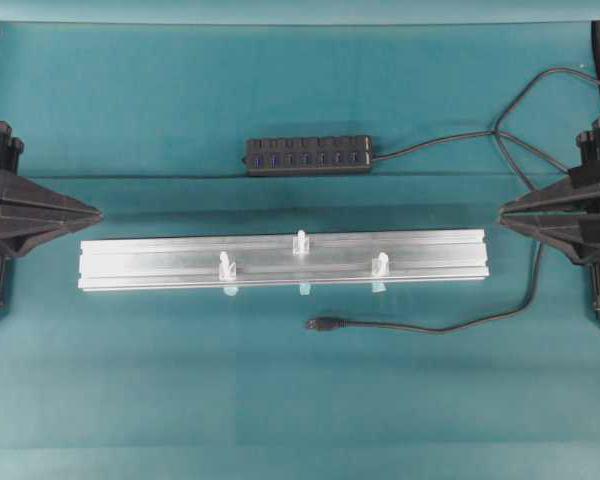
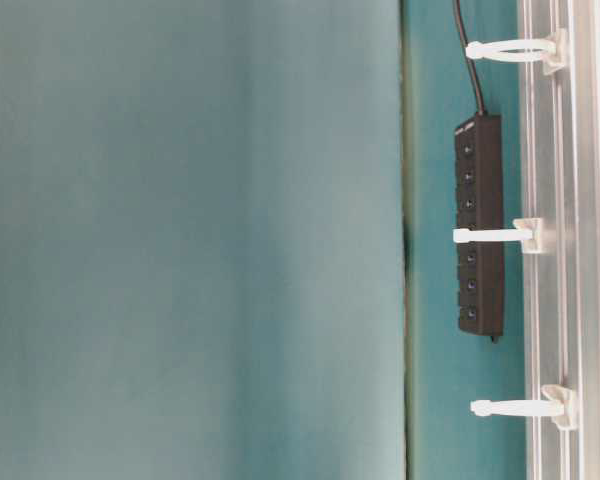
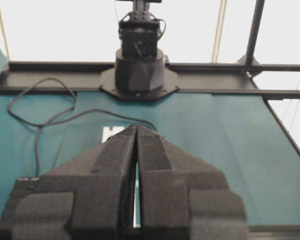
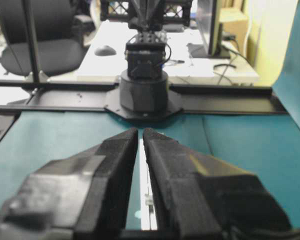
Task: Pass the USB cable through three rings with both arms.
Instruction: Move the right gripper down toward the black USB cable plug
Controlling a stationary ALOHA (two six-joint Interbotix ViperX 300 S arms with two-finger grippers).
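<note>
The USB cable (image 1: 450,327) lies loose on the teal cloth in front of the rail; its black plug (image 1: 321,323) points left, below the gap between the middle and right rings. The three rings (image 1: 227,266) (image 1: 301,242) (image 1: 380,264) stand upright on the silver rail (image 1: 160,262), and the table-level view shows them (image 2: 510,50) (image 2: 490,236) (image 2: 520,408) side-on. My left gripper (image 1: 98,213) (image 3: 136,128) hovers shut and empty off the rail's left end. At the rail's right end my right gripper (image 1: 503,210) (image 4: 140,131) is shut and holds nothing.
A black multi-port hub (image 1: 308,155) (image 2: 478,225) lies behind the rail, its cord (image 1: 430,143) running off to the right. Cords cross near the right arm (image 1: 510,150). Between the right fingers a strip of the rail (image 4: 146,210) shows.
</note>
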